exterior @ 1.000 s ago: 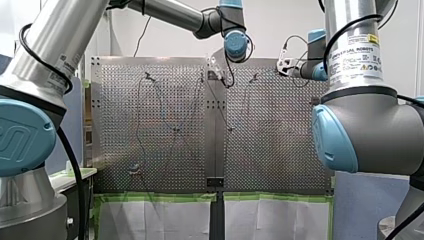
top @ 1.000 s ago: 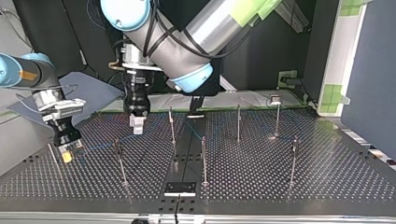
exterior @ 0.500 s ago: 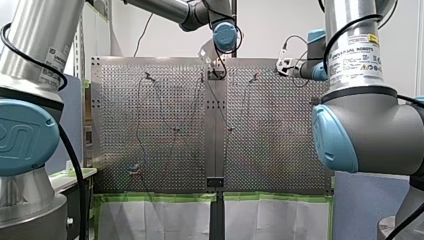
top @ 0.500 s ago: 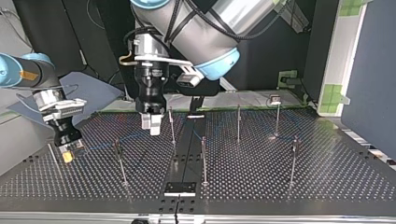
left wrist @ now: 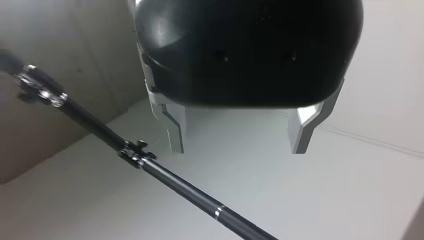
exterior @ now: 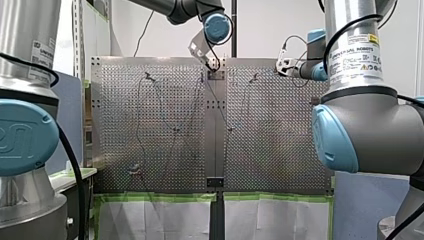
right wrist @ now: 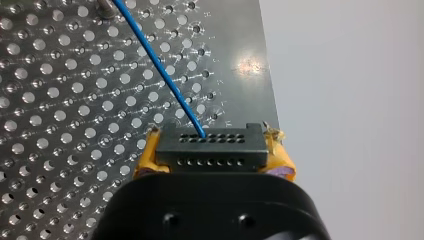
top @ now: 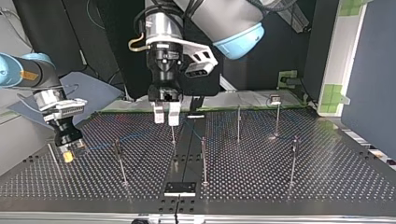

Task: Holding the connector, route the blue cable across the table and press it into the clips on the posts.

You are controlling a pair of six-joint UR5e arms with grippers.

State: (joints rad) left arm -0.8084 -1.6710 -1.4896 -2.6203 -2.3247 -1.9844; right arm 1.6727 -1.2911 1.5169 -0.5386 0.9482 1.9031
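Inside my right gripper (right wrist: 213, 156) sits the connector (right wrist: 212, 145), blue cable (right wrist: 165, 75) attached.

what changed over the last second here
My left gripper lifted a little and swung toward the top view's right; its fingers now stand open and empty. My right gripper stayed put, shut on the connector. The blue cable and the posts look unchanged.

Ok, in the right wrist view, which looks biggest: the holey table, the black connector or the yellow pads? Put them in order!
1. The holey table, biggest by far.
2. The black connector, though it sits nearest the camera.
3. The yellow pads, only peeking out beside the connector, so partly hidden.
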